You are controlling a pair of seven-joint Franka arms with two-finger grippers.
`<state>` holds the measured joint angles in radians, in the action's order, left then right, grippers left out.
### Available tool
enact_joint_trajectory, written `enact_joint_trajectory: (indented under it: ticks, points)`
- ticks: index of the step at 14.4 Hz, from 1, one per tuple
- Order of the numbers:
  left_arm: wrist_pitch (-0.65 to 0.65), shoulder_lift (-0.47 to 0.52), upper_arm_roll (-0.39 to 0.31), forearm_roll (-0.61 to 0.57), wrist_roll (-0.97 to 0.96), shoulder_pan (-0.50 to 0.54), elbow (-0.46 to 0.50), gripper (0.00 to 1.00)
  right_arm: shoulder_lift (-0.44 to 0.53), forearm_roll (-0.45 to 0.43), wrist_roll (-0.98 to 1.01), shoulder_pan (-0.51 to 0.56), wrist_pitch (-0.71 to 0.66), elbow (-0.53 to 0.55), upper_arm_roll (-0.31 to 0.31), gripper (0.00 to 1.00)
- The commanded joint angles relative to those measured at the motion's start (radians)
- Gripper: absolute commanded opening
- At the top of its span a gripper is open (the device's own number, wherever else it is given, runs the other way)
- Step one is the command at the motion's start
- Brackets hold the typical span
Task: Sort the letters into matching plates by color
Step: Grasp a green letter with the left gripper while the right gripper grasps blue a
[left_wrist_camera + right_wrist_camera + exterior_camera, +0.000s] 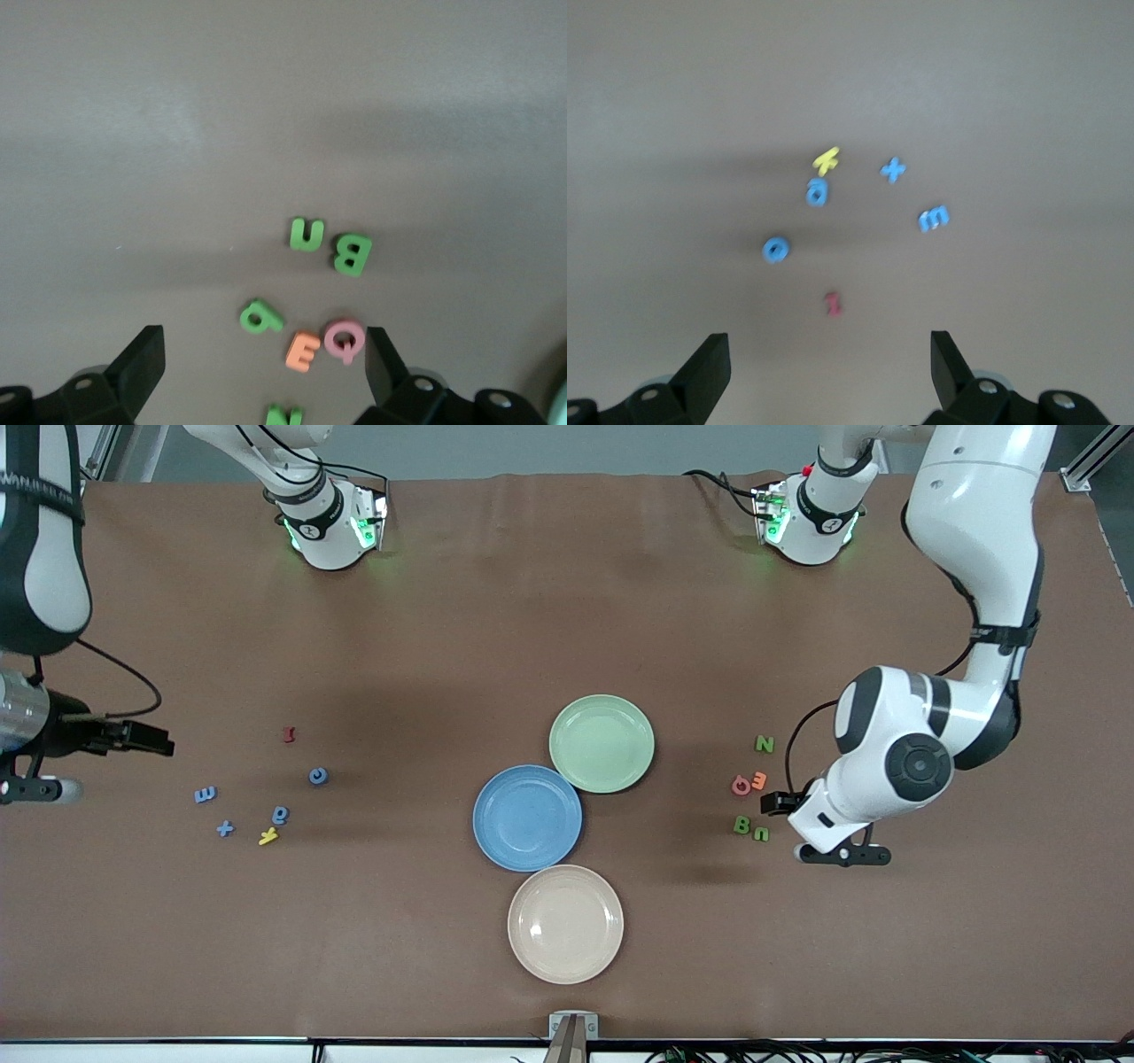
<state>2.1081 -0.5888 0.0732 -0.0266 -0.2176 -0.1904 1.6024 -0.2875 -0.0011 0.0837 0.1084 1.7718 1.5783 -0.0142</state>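
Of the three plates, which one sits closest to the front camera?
The cream-beige plate. It lies lowest in the front view, below the blue plate, while the pale green plate is farthest from that camera.

Plates: three — blue plate, pale green plate, cream plate
Blue letters: four
Green letters: four
Red piece: one
Yellow piece: one
Orange piece: one
Pink piece: one
Robot arms: two
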Motion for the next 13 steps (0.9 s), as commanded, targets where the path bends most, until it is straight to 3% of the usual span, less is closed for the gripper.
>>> enact_joint_trajectory:
  ticks: [1,4,7,11,13]
  points:
    - [0.027,-0.040,-0.003,-0.021,-0.014,-0.009,-0.021,0.89,-0.105,-0.008,0.011,0.031,0.130,0.006,0.013,1.00]
    - [0.033,-0.071,-0.003,-0.029,-0.014,-0.011,-0.018,0.72,-0.148,0.015,-0.050,0.011,0.263,0.081,0.016,1.00]
    - [0.058,-0.100,-0.003,-0.055,-0.012,-0.011,-0.016,0.66,-0.200,0.026,-0.212,-0.048,0.378,0.120,0.016,1.00]
    - [0.104,-0.135,-0.001,-0.065,-0.012,-0.023,-0.024,0.62,-0.245,0.026,-0.226,-0.052,0.570,0.221,0.016,0.99]
    - [0.153,-0.158,-0.001,-0.064,-0.014,-0.027,-0.024,0.62,-0.274,0.026,-0.228,-0.044,0.627,0.247,0.016,0.87]
